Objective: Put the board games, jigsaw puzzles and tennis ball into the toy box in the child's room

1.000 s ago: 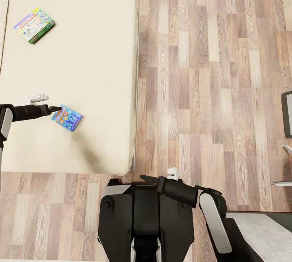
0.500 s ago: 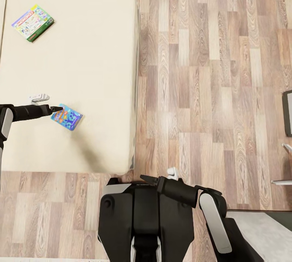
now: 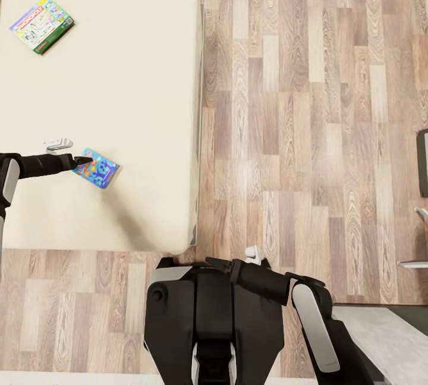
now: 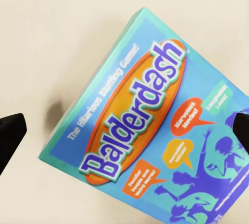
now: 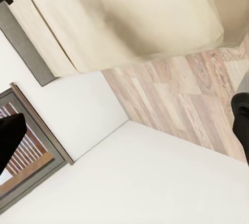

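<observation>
Below me, wood floor (image 3: 309,105) runs beside the bed (image 3: 137,75); on it my left gripper (image 3: 89,160), jaws spread, reaches the blue game (image 3: 97,168); right gripper (image 3: 215,263) unclear.

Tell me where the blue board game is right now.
In the head view the blue board game lies on the bed, at its near left part, right at the left gripper, far from the green-edged game.

Bare mattress (image 3: 137,75) all round blue game box (image 3: 96,168); approach unobstructed.
</observation>
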Motion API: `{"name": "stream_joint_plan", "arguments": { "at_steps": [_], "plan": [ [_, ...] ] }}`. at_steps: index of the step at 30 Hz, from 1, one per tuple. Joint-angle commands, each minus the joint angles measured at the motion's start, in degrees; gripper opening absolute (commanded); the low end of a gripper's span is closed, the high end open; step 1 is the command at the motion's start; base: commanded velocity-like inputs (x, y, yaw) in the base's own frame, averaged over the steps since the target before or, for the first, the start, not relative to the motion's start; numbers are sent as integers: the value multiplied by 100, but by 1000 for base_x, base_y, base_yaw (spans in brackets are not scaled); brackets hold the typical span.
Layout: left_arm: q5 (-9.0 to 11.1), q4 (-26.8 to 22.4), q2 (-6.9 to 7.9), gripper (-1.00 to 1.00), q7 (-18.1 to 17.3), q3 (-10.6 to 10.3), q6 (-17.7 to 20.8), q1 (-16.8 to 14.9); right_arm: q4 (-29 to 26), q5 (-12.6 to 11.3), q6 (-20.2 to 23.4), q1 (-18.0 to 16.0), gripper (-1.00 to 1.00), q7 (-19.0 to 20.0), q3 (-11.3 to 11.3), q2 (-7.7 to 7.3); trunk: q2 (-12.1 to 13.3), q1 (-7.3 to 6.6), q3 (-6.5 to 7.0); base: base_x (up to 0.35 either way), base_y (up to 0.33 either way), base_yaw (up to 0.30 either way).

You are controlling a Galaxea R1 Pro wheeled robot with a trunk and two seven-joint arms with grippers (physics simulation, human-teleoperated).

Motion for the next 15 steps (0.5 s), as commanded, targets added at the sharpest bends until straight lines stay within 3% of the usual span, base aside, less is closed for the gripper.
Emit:
{"name": "stream_joint_plan", "arguments": {
  "at_steps": [1,15],
  "plan": [
    [-33,-4,-2,100,-41,19,34,-3,-2,49,20,-2,100,49,-7,3,-9,3,-15,0,0,0],
    [20,-4,2,100,-41,27,34,-3,-2,49,20,-2,100,52,-7,3,-9,3,-138,0,0,0]
  ]
}}
